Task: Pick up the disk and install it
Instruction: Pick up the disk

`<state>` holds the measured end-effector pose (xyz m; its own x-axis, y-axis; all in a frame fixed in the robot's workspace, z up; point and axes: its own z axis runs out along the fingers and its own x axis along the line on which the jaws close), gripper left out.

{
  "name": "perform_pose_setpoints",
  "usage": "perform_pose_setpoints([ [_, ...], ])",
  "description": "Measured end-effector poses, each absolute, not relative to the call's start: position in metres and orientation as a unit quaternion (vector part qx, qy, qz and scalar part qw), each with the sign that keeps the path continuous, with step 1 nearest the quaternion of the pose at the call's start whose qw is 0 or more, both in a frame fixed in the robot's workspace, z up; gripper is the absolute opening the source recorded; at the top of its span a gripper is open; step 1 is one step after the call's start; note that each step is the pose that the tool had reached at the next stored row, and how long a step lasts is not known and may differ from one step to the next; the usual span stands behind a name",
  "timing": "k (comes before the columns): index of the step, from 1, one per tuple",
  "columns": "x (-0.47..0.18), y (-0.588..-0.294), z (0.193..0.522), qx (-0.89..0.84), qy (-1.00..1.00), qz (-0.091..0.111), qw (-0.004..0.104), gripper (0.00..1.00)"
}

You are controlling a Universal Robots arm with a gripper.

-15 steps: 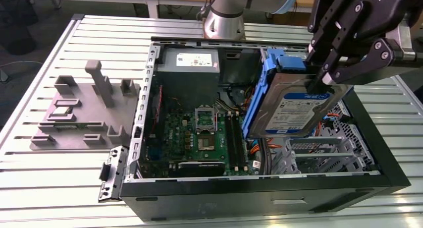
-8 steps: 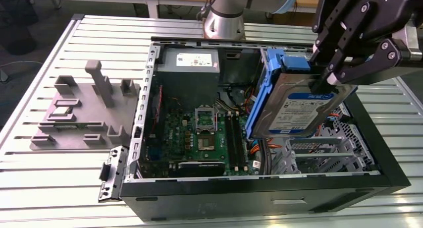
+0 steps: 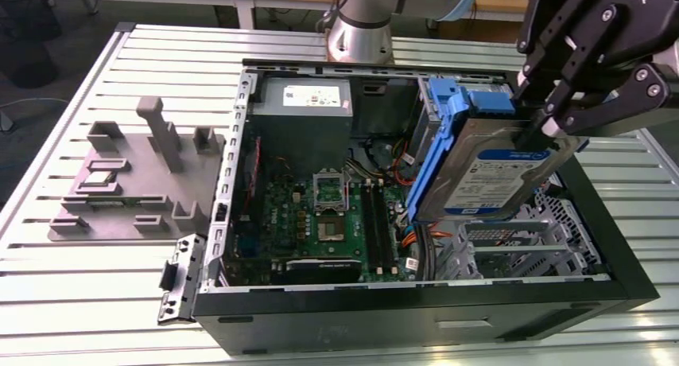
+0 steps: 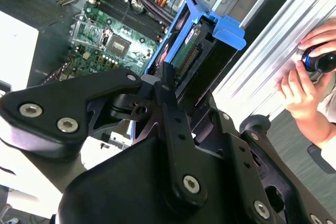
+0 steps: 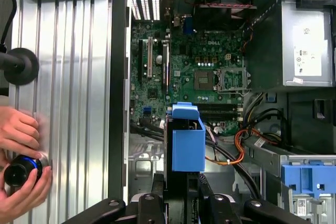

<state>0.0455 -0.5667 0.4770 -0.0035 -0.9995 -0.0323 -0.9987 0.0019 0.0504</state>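
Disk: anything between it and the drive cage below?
Nothing visible. The gripper holds the disk tilted over the metal drive cage in the open case; orange cables lie beside the cage, not across it.

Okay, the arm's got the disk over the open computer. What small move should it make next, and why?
Probably ease it straight down a little. The gripper is shut on the disk, which hangs tilted above the metal drive cage in the computer case, not yet seated.

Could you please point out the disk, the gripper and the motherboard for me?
the disk (image 3: pixel 504 175): exterior view, on its blue and white label.
the gripper (image 3: pixel 539 134): exterior view, between its fingers, shut on the disk's upper edge.
the motherboard (image 3: pixel 285 215): exterior view, on bare green board.
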Motion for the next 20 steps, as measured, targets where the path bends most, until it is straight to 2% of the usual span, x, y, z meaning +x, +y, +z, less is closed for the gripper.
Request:
perform_pose_setpoints([
  [20, 0.080, -0.575, 0.476, 0.702, -0.712, -0.029, 0.007, 0.35],
])
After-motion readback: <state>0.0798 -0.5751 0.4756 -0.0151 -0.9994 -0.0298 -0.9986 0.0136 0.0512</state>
